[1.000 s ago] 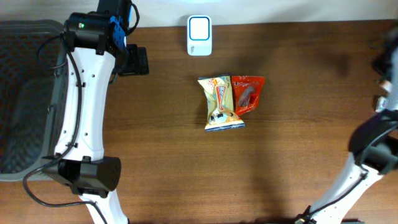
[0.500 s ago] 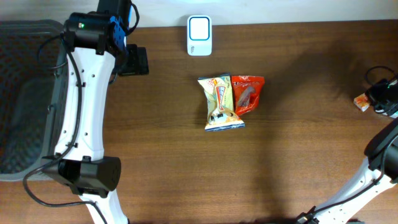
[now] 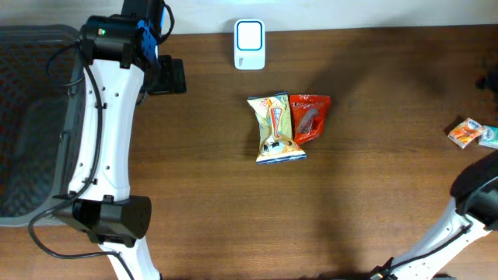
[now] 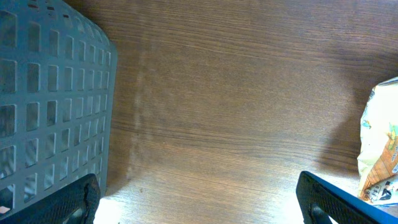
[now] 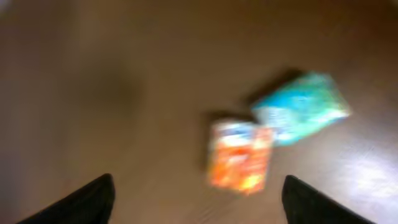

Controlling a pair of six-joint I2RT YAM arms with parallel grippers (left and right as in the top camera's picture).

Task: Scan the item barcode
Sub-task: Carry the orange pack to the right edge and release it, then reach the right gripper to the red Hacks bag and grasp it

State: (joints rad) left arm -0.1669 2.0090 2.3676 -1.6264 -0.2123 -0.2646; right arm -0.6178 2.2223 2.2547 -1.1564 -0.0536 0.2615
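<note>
Nearest, in the right wrist view, we see the right jaws apart and empty above a blurred orange packet (image 5: 239, 155) just beside a teal packet (image 5: 298, 115). In the overhead view both lie at the right edge. The left jaws, also wide apart, hold nothing beside the basket (image 4: 50, 93). Mid-frame on the tabletop, a yellow packet (image 3: 275, 130) and a red packet (image 3: 310, 117) lie side by side. Farthest, at top centre, sits the scanner (image 3: 249, 44). We judge a packet should be pinched by its edge (barcode uncovered) and shown flat to the scanner.
</note>
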